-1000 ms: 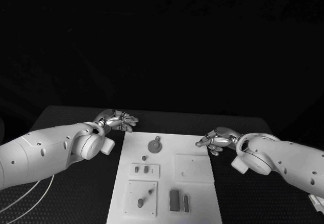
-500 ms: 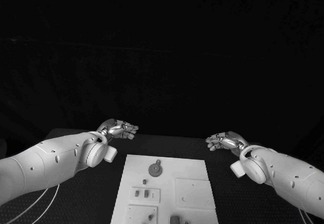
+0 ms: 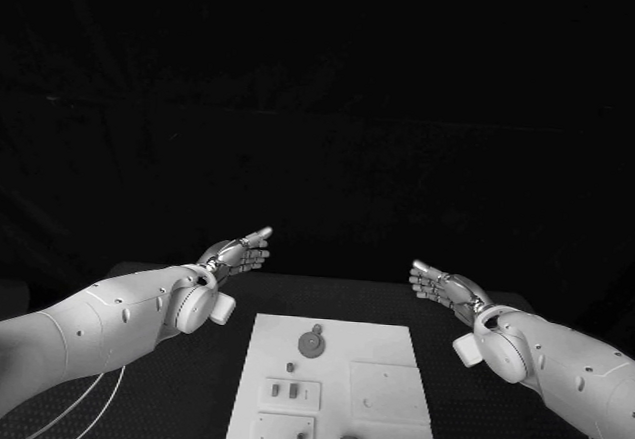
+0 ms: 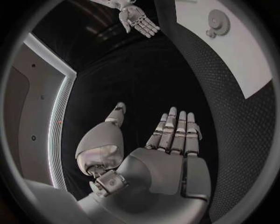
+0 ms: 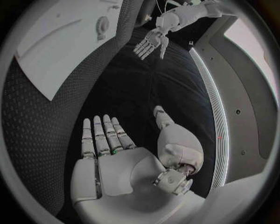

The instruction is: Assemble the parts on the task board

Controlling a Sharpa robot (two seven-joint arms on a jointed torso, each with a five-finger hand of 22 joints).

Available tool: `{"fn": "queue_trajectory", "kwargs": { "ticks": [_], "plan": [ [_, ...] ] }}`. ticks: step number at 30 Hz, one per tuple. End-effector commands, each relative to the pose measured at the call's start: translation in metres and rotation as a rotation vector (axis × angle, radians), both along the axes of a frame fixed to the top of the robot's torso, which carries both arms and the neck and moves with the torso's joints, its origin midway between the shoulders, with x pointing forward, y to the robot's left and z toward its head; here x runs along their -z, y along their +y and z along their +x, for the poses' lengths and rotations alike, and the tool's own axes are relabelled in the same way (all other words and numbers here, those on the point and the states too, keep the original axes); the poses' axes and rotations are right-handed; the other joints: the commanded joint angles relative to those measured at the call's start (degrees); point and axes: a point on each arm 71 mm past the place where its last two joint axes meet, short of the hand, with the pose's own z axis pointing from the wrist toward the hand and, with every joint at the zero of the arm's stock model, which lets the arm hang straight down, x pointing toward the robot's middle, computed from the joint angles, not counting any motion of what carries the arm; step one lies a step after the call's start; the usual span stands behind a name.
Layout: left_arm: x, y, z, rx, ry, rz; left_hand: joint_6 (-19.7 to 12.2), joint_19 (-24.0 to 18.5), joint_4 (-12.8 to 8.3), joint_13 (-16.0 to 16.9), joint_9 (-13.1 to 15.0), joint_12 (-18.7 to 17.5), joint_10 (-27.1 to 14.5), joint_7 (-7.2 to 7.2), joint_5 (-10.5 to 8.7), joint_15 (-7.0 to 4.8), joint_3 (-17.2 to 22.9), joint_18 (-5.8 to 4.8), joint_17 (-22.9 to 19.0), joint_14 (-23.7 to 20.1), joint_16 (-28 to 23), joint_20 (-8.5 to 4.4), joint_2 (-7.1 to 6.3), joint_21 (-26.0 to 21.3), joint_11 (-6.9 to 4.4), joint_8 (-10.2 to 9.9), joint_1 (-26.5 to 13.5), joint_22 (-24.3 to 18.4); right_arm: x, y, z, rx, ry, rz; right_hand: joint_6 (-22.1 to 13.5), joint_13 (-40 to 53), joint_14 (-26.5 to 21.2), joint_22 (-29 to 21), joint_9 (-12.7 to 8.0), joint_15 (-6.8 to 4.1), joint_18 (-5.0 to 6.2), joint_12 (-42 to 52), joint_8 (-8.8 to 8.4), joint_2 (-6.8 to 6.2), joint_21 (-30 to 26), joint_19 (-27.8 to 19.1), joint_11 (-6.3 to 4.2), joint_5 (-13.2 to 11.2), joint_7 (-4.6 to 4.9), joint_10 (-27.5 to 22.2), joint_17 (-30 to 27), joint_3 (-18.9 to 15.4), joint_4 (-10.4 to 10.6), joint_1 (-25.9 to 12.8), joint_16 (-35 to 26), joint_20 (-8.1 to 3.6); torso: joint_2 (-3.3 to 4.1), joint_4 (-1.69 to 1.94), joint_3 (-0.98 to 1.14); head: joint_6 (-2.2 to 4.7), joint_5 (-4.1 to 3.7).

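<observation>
Both hands hang above the far end of the black surface (image 3: 178,371), fingers stretched out straight and apart, holding nothing — the left hand (image 3: 237,253) off the far left corner of the task board (image 3: 382,344), the right hand (image 3: 444,285) off its far right corner. The white task board lies between the arms. On it, a gear-shaped part (image 3: 312,341) sits near the far edge, and smaller parts (image 3: 286,389) lie closer in — none touched by either hand.

Left hand (image 3: 237,253) and right hand (image 3: 444,284) raised, fingers outstretched, empty.
</observation>
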Motion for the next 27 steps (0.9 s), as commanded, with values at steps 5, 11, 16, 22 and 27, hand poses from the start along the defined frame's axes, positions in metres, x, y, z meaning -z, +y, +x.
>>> {"fn": "queue_trajectory", "kwargs": {
  "ticks": [5,11,16,22,27],
  "plan": [
    [0.004,-0.016,-0.015,-0.033,-0.037,-0.050,-20.8,-19.6,6.2,-6.5,-11.9,-1.7,-33.1,-4.01,-1.29,-3.51,-12.6,-0.87,-12.3,-21.1,-10.4,-1.08,1.67,-1.6,-3.51,-7.9,-25.4,-23.3,-0.006,0.016,-0.008,0.043,-0.053,0.067,-19.2,-7.0,-17.7,-30.8,-14.8,-3.86,-3.36,-6.4,-5.10,0.55,-8.4,-11.5,-3.74,-1.3,-4.40,-22.9,-9.0,-15.0,7.2,-22.8,-13.2,-5.30,-3.46,0.77,0.75,-2.78,-1.66],
    [0.008,-0.037,-0.045,-0.082,-0.073,-0.120,-20.8,-19.6,6.2,-6.5,-11.9,-1.7,-33.1,-4.01,-1.29,-3.51,-12.6,-0.87,-12.3,-21.1,-10.4,-1.08,1.67,-1.6,-3.51,-7.9,-25.4,-23.3,-0.014,0.040,-0.029,0.109,-0.103,0.163,-19.2,-7.0,-17.7,-30.8,-14.8,-3.86,-3.36,-6.4,-5.10,0.55,-8.4,-11.5,-3.74,-1.3,-4.40,-22.9,-9.0,-15.0,7.2,-22.8,-13.2,-5.30,-5.47,1.22,1.21,-4.44,-2.63],
    [0.006,-0.054,-0.075,-0.131,-0.100,-0.173,-20.8,-19.6,6.2,-6.5,-11.9,-1.7,-33.1,-4.01,-1.29,-3.51,-12.6,-0.87,-12.3,-21.1,-10.4,-1.08,1.67,-1.6,-3.51,-7.9,-25.4,-23.3,-0.022,0.059,-0.052,0.176,-0.125,0.239,-19.2,-7.0,-17.7,-30.8,-14.8,-3.86,-3.36,-6.4,-5.10,0.55,-8.4,-11.5,-3.74,-1.3,-4.40,-22.9,-9.0,-15.0,7.2,-22.8,-13.2,-5.30,-5.60,1.25,1.24,-4.55,-2.69],
    [-0.001,-0.067,-0.104,-0.177,-0.120,-0.211,-20.8,-19.6,6.2,-6.5,-11.9,-1.7,-33.1,-4.01,-1.29,-3.51,-12.6,-0.87,-12.3,-21.1,-10.4,-1.08,1.67,-1.6,-3.51,-7.9,-25.4,-23.3,-0.032,0.078,-0.083,0.254,-0.125,0.304,-19.2,-7.0,-17.7,-30.8,-14.8,-3.86,-3.36,-6.4,-5.10,0.55,-8.4,-11.5,-3.74,-1.3,-4.40,-22.9,-9.0,-15.0,7.2,-22.8,-13.2,-5.30,-5.60,1.25,1.24,-4.55,-2.69],
    [-0.004,-0.072,-0.117,-0.195,-0.127,-0.224,-20.8,-19.6,6.2,-6.5,-11.9,-1.7,-33.1,-4.01,-1.29,-3.51,-12.6,-0.87,-12.3,-21.1,-10.4,-1.08,1.67,-1.6,-3.51,-7.9,-25.4,-23.3,-0.037,0.087,-0.100,0.294,-0.116,0.328,-19.2,-7.0,-17.7,-30.8,-14.8,-3.86,-3.36,-6.4,-5.10,0.55,-8.4,-11.5,-3.74,-1.3,-4.40,-22.9,-9.0,-15.0,7.2,-22.8,-13.2,-5.30,-5.60,1.25,1.24,-4.55,-2.69]
  ]
}}
